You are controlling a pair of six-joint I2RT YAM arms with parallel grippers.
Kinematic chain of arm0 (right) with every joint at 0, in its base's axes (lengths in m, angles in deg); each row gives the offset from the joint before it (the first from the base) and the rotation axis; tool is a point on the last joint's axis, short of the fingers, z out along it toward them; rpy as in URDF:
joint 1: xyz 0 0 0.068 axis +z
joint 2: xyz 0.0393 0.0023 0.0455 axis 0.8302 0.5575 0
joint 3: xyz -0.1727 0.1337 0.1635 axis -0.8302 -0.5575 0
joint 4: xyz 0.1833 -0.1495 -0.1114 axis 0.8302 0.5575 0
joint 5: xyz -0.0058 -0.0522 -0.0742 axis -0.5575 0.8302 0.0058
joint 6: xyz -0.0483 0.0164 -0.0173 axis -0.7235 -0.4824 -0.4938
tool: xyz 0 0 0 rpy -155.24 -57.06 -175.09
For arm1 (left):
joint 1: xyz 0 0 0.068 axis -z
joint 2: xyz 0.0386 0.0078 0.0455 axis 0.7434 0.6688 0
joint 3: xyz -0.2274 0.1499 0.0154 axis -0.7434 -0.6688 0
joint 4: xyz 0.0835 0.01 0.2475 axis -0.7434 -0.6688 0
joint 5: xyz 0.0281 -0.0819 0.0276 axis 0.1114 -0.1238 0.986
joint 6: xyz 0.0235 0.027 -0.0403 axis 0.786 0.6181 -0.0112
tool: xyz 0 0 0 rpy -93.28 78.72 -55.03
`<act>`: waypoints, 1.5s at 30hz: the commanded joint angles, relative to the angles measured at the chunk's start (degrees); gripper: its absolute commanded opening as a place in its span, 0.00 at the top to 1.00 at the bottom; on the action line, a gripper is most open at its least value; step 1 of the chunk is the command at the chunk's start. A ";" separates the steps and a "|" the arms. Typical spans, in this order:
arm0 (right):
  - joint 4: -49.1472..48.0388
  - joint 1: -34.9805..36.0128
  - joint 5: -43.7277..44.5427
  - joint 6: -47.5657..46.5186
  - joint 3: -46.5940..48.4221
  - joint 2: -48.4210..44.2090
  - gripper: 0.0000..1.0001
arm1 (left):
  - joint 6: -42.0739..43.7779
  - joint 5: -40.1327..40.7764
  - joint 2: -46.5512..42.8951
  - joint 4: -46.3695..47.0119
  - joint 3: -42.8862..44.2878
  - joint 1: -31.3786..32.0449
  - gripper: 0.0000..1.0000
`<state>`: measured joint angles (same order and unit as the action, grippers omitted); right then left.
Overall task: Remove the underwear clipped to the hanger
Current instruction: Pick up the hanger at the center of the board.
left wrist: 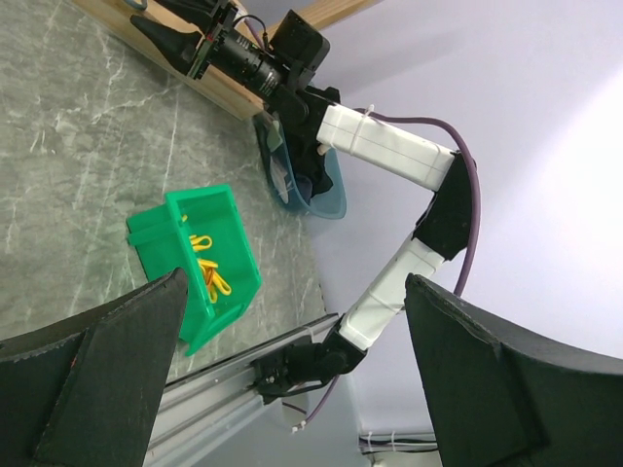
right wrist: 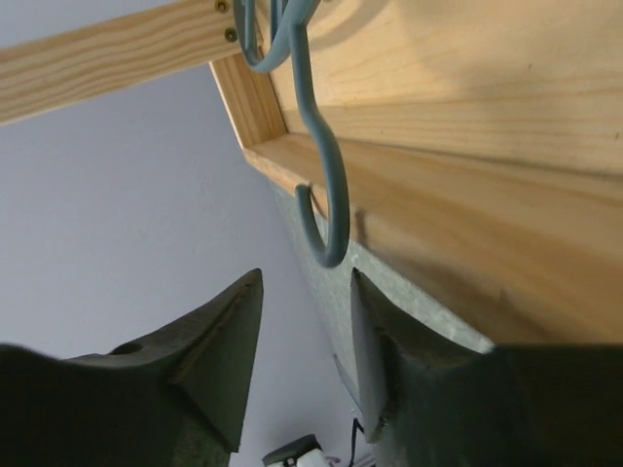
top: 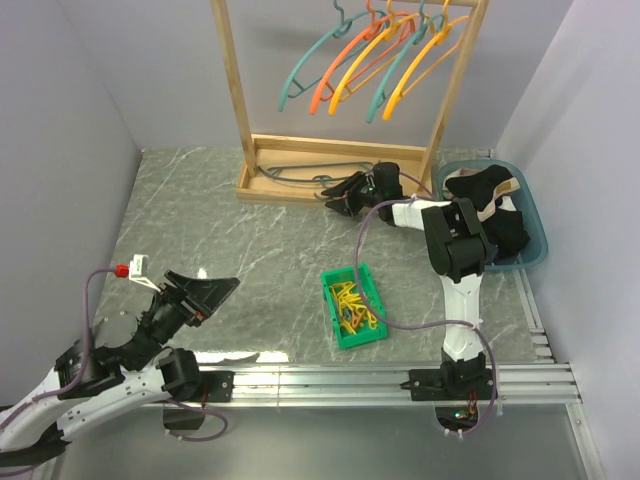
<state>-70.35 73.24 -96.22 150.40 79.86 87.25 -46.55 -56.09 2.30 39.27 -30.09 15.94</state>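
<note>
A grey-blue hanger (top: pixel 300 172) lies flat on the wooden rack's base (top: pixel 262 186), and no cloth shows on it. My right gripper (top: pixel 332 202) reaches low to the hanger's hook end. In the right wrist view the hook (right wrist: pixel 327 195) hangs just beyond the tips of my right gripper (right wrist: pixel 307 277), whose jaws are open with nothing between them. Black underwear (top: pixel 503 228) and one pale piece (top: pixel 492 203) lie heaped in the blue basin (top: pixel 535 222) at the right. My left gripper (top: pixel 215 290) hovers wide open and empty at the near left.
A green bin (top: pixel 365 275) of yellow pegs (top: pixel 352 305) stands mid-table, also in the left wrist view as the green bin (left wrist: pixel 209 209). Several coloured hangers (top: pixel 380 55) hang on the wooden rack (top: pixel 232 90). Walls close in left and right. A metal rail (top: pixel 330 380) runs along the near edge.
</note>
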 commanded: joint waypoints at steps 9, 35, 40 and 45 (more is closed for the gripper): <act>2.67 0.45 3.20 -0.38 5.43 1.84 0.56 | -0.92 1.75 -2.31 -2.04 1.64 0.11 0.01; -10.68 -3.32 4.00 0.33 -8.62 -12.56 1.00 | -2.32 3.33 -5.12 -4.94 1.82 0.02 0.01; -18.57 -5.78 1.81 3.66 -13.27 -16.44 1.00 | -1.53 4.21 -4.42 -4.86 2.78 0.02 0.01; -33.76 -7.28 -4.16 11.38 -17.67 -17.23 1.00 | -1.18 4.48 -3.10 -5.12 3.49 0.11 0.01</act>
<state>-89.87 66.33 -95.28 156.24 64.15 72.13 -48.39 -52.68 -1.97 33.66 -28.78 15.94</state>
